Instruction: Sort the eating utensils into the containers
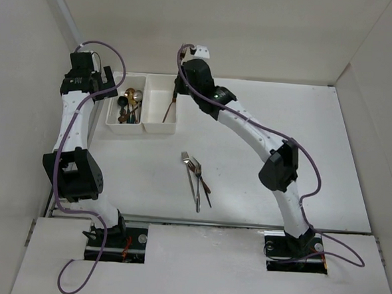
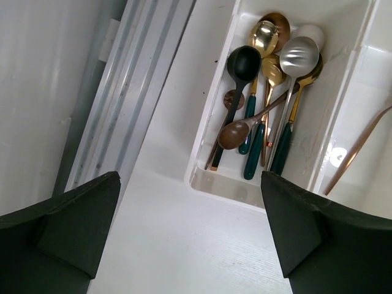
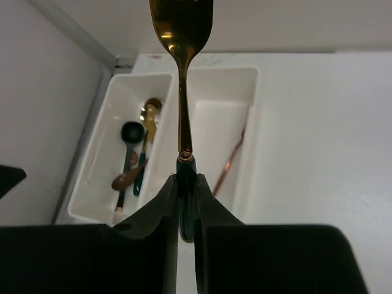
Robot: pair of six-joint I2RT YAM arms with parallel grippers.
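Two joined white bins stand at the back left: the left bin (image 1: 113, 124) holds several spoons (image 1: 128, 106), gold, silver, black and brown, some green-handled. They also show in the left wrist view (image 2: 269, 92). The right bin (image 1: 160, 126) holds one copper utensil (image 1: 169, 109). My right gripper (image 3: 187, 180) is shut on the dark green handle of a gold utensil (image 3: 181, 37), held over the right bin's right edge; its head is cut off by the frame. My left gripper (image 2: 190, 233) is open and empty beside the left bin's left side. A few forks (image 1: 197, 180) lie mid-table.
White enclosure walls stand close behind and to the left of the bins, with a ribbed rail (image 2: 122, 98) along the left wall. The right arm (image 1: 250, 130) arches over the table from its base at the front right.
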